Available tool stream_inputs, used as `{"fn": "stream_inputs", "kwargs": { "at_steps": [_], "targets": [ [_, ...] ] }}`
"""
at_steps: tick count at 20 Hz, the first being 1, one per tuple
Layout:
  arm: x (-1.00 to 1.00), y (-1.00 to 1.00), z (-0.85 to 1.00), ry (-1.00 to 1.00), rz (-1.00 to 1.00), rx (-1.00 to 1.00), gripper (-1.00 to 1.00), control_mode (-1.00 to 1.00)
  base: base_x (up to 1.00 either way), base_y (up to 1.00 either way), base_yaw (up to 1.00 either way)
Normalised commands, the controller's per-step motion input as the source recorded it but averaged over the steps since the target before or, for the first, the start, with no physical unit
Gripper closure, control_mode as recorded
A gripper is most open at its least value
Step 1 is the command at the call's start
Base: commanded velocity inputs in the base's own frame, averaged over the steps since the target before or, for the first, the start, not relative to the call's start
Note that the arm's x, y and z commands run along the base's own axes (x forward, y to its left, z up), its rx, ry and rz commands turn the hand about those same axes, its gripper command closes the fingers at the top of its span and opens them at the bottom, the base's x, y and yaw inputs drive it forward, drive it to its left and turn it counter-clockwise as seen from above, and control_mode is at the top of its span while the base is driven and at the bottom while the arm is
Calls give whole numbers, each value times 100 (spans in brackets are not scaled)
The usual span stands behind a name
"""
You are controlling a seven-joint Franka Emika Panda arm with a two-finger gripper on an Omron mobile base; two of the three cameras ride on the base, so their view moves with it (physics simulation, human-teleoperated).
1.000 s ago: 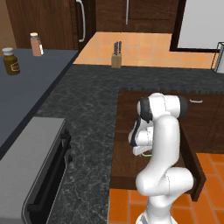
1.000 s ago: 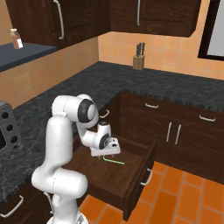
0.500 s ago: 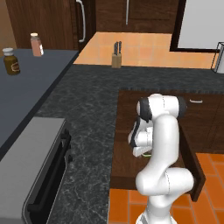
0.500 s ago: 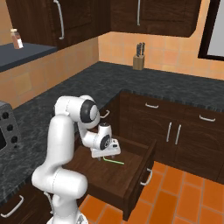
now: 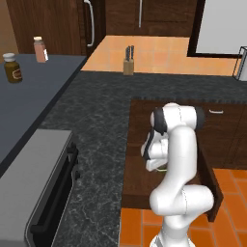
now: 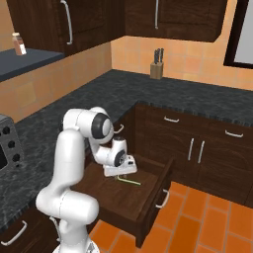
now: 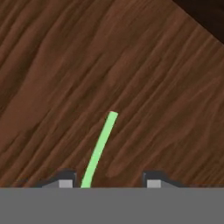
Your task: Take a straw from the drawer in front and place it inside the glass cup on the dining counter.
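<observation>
You have one straw, lying flat in one open drawer. One gripper down over it: tips part-spread either side of the straw, not pinching it.

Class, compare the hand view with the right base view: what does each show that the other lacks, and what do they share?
Hand view alone: the gripper fingertips either side of the straw, a gap showing between them. Right base view alone: the drawer pulled open, its silver handle, the black countertop and the knife block. Shared: the green straw lying on the drawer's wooden floor.
</observation>
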Motion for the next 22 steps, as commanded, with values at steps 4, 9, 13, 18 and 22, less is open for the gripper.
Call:
{"fn": "stream_inputs", "kwargs": {
  "at_steps": [4,9,13,18,22],
  "targets": [
    [13,-2,-7,7,0,4,100,-100,0,0,0],
    [0,0,2,2,0,5,100,-100,0,0,0],
    [-80,0,71,-13,-1,5,100,-100,0,0,0],
    [-82,0,100,-26,-9,5,100,-100,0,0,0],
    [-20,0,100,-15,-12,3,100,-100,0,0,0]
  ]
}}
